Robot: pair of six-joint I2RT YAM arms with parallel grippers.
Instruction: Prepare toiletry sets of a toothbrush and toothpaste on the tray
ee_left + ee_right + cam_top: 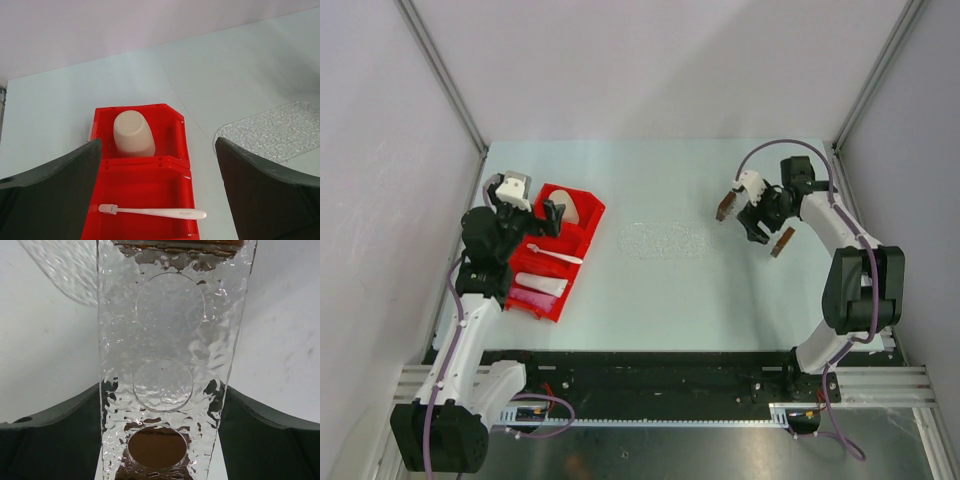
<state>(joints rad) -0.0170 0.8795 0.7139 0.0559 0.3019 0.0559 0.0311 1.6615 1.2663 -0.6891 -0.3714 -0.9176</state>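
The clear tray (170, 305) with a dark brown block (725, 207) at each short end sits between the fingers of my right gripper (755, 222) (162, 395), which is shut on its long sides at the right of the table. The white toothbrush (555, 256) (152, 212) lies across the middle compartment of a red bin (588, 216). A white toothpaste tube (540, 284) and a pink one (530, 299) lie in the bin's near compartments. My left gripper (527, 210) (157, 200) hangs open above the bin, holding nothing.
A tan paper cup (570, 212) (133, 134) stands upside down in the red bin's far compartment. A clear textured oval piece (665, 240) (280, 131) lies flat mid-table between the arms. Grey walls close in the table on three sides.
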